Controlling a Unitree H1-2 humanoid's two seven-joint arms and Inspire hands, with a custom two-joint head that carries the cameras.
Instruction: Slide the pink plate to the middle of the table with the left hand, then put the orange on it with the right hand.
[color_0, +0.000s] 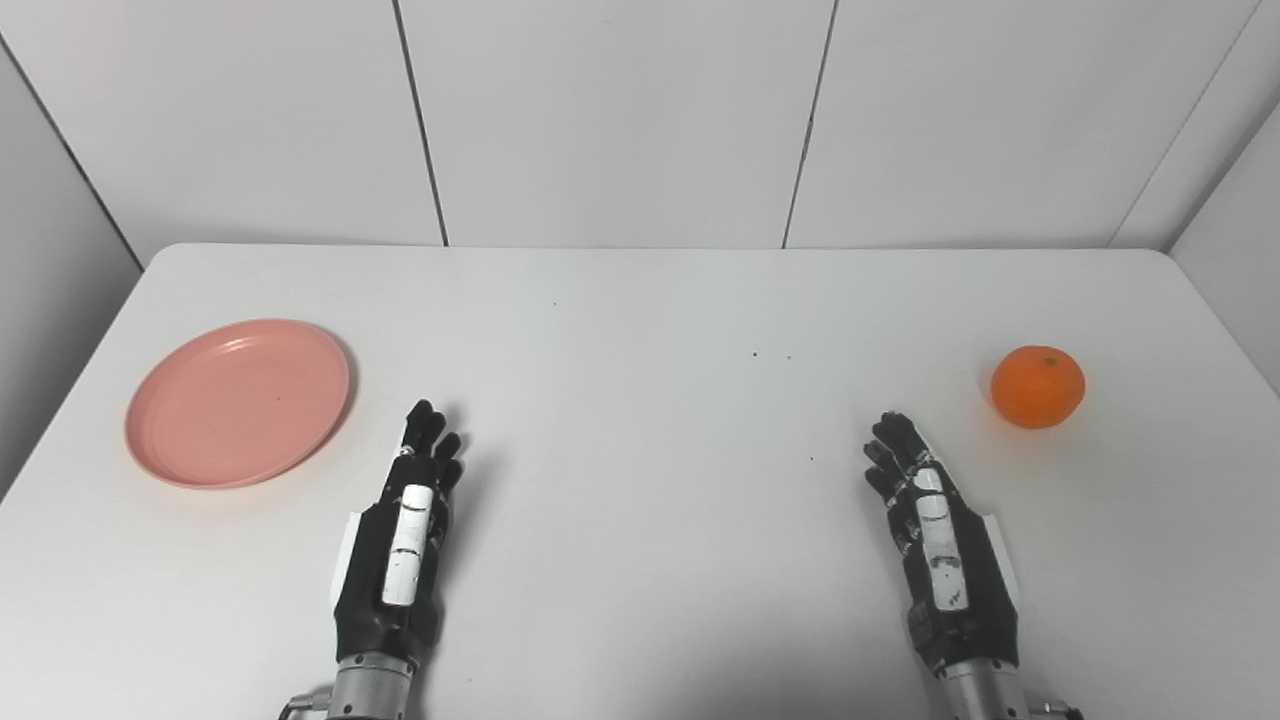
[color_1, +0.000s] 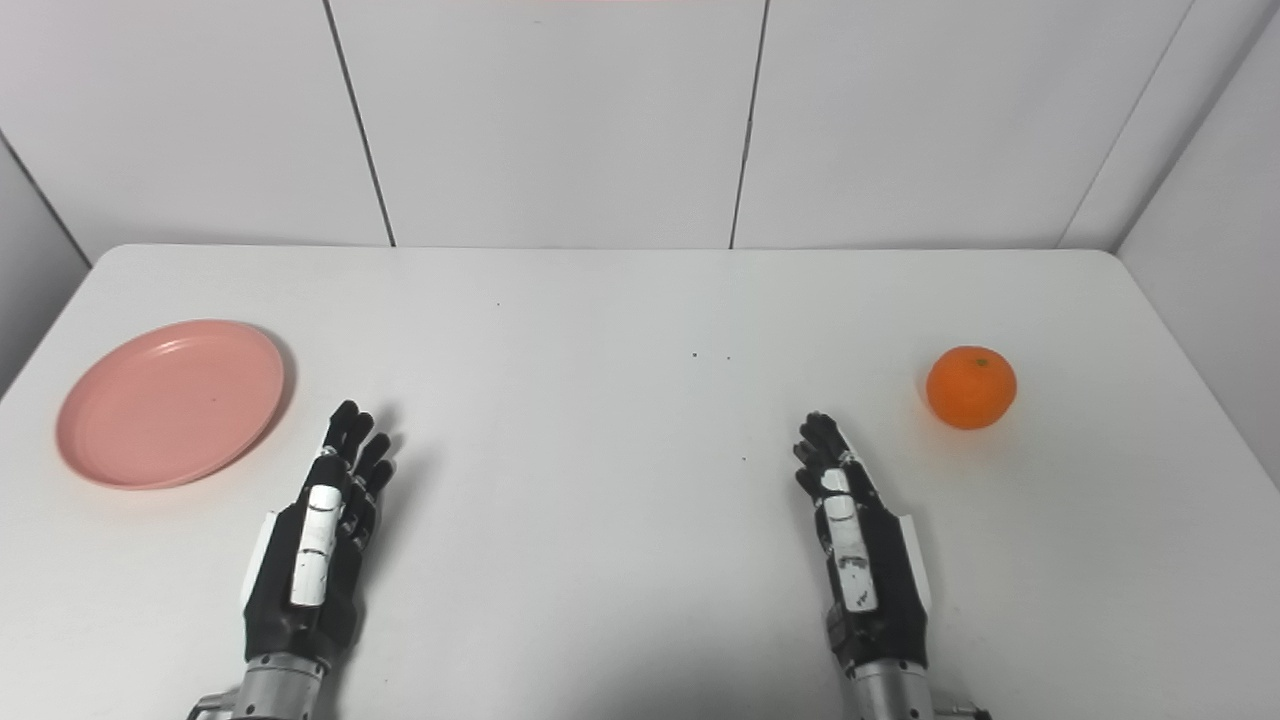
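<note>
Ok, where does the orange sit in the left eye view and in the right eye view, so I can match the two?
Left eye view: the orange lies far right, beyond and to the right of the right hand.
Right eye view: the orange is again on the right, a little further from the picture's edge.
Shared landmark: the pink plate at the table's left side.

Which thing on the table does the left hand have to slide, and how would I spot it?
Look at the white table, left side. Just beyond and outboard of the left hand lies the pink plate, flat, round, empty. The only other item, the orange, sits far right.
</note>
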